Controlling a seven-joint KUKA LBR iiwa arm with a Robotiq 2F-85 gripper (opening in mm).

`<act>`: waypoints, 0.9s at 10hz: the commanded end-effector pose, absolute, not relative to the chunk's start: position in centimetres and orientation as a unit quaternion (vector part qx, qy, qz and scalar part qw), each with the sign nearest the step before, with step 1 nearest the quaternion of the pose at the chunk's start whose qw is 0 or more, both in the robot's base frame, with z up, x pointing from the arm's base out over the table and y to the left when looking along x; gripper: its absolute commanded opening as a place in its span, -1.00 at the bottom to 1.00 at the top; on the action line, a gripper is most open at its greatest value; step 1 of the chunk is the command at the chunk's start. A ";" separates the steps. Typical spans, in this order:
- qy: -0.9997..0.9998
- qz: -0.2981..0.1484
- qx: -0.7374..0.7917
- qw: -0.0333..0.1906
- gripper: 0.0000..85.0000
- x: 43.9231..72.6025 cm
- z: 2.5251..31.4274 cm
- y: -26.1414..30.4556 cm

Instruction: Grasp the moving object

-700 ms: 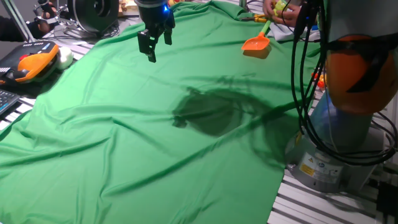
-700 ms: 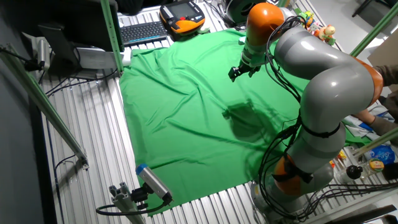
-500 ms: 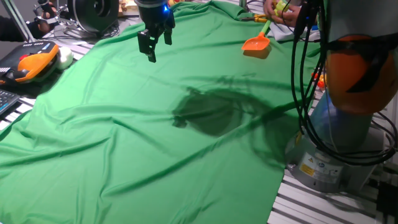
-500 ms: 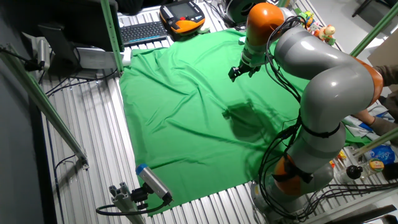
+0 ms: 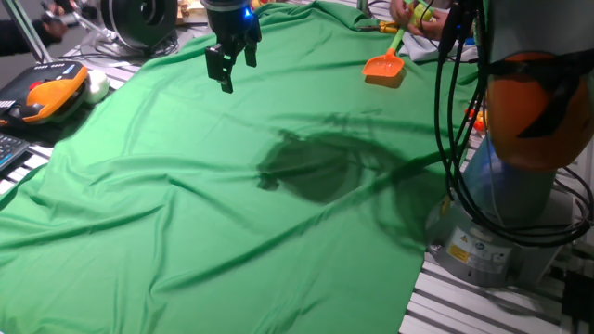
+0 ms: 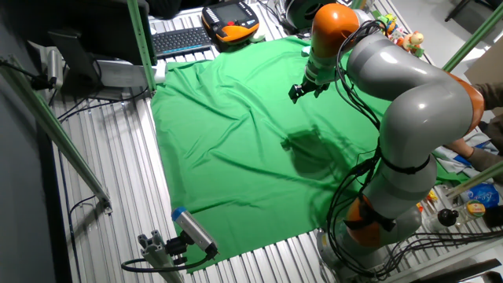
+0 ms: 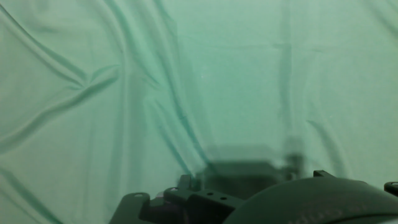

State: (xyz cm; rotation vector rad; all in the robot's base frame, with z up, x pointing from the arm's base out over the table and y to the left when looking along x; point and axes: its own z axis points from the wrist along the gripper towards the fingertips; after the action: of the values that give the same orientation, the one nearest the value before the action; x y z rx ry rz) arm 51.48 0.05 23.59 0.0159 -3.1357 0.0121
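A single grey and orange robot arm (image 6: 409, 94) is reaching over a table draped in one wrinkled green cloth (image 5: 186, 204). Its one gripper (image 5: 238, 74) is hanging well above the cloth with its two dark fingers spread apart and nothing between them. The hand view is showing only bare, creased cloth beneath the fingers.

The moving object (image 5: 419, 10), a small yellow-green lump, is showing at the very top edge of one fixed view. It is well apart from the gripper, off to its side past the cloth's far edge, and it seems to be sitting in a person's hand (image 5: 406, 13), though it is too small to be sure. One orange toy shovel (image 5: 382, 67) with a green handle is lying on the cloth between the gripper and that object, nearer the object.

To do this step well, the arm is probably best off waiting with the fingers wide, tracking the object once it is travelling over the cloth. It should then be descending slightly ahead of its path and closing only when the lump is sitting between the fingers, avoiding the shovel and cloth folds.

Beyond the gripper's other side, one orange and black controller (image 5: 42, 93) and one keyboard (image 6: 181, 39) are resting off the cloth.
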 end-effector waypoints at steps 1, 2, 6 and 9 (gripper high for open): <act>-0.991 0.058 0.084 0.085 -1.00 51.5 23.6 0.1; -0.991 0.056 0.082 0.092 -1.00 51.5 23.6 0.1; -0.994 0.038 0.080 0.070 -1.00 51.5 23.6 0.1; -0.994 0.058 0.070 0.066 -1.00 51.5 23.6 0.1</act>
State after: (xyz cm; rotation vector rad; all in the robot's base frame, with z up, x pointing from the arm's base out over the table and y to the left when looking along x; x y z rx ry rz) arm 51.49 0.05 23.55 0.2065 -2.9970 0.1745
